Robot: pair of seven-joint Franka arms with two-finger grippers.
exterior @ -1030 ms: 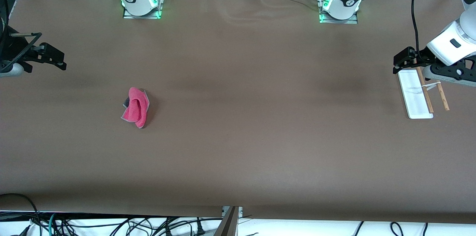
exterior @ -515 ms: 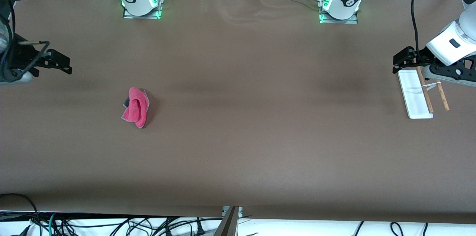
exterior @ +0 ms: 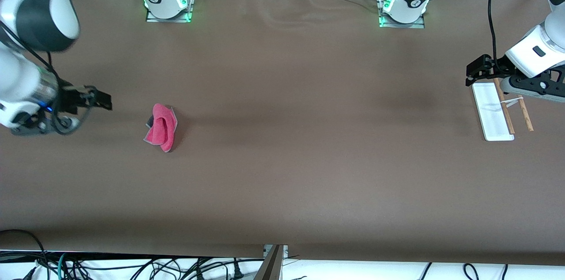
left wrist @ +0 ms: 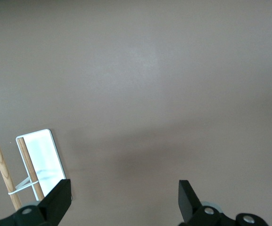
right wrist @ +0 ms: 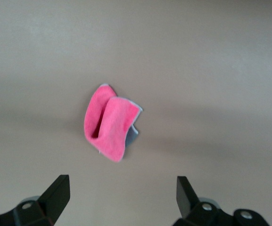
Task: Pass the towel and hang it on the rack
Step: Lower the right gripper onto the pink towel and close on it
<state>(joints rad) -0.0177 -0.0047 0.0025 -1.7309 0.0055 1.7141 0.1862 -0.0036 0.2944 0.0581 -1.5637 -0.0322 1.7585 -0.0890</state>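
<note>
No readable writing, no containers. One towel [exterior: 160, 127], pink with grey edge, crumpled on the table [exterior: 282, 138] toward the right arm's end. One rack [exterior: 494, 112], white base and two wooden rods, at the left arm's end. Right gripper [exterior: 103, 101] open, empty, over the table near the towel. Left gripper [exterior: 476, 70] open, empty, over the rack's end.

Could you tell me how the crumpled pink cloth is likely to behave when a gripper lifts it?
The crumpled pink and grey cloth towel lies folded over itself, so it is probably floppy and will drape and unfold when lifted. It looks thin, so likely light. Its soft fabric seems unlikely to slip, roll or break.
</note>
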